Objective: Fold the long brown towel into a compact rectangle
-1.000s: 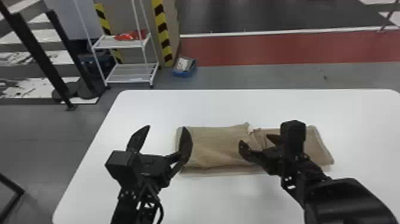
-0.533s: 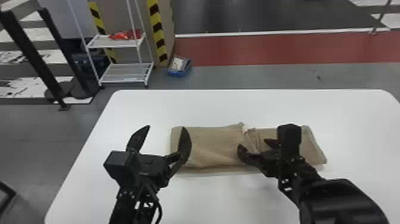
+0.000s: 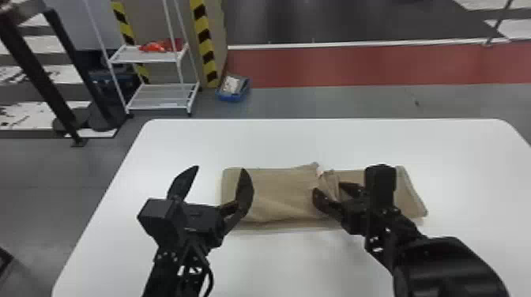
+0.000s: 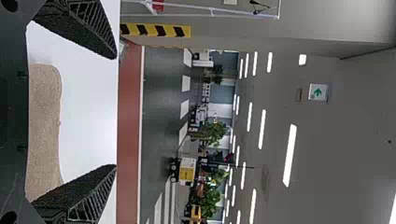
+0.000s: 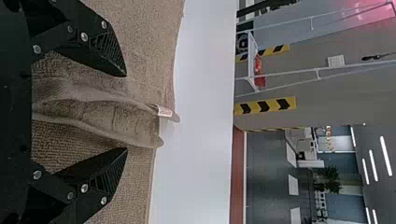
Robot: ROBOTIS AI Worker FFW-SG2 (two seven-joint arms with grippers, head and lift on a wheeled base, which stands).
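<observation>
Towel [image 3: 280, 197] lies beneath right pincer [image 3: 328, 188] and near left pincer [image 3: 220, 169], both spread wide, gripping nothing.

Both arms are black: the left arm [image 3: 152, 286] has a boxy block [image 3: 156, 215] and a looping cable [image 3: 209, 274], the right arm [image 3: 403, 233] a smooth rounded cover [image 3: 450, 266]. The left tool [image 3: 221, 168] and right tool [image 3: 328, 187] have tapering, ridged fingers [image 5: 109, 53]; silvery screws [image 5: 84, 188] stud the right one. Those pale patches [image 3: 189, 270] look like markings, perhaps.

Head view shift.
White flat table [image 3: 355, 138], folded brown fabric towel [image 3: 276, 193], black two-fingered right gripper [image 3: 328, 188] slightly farther left now.
</observation>
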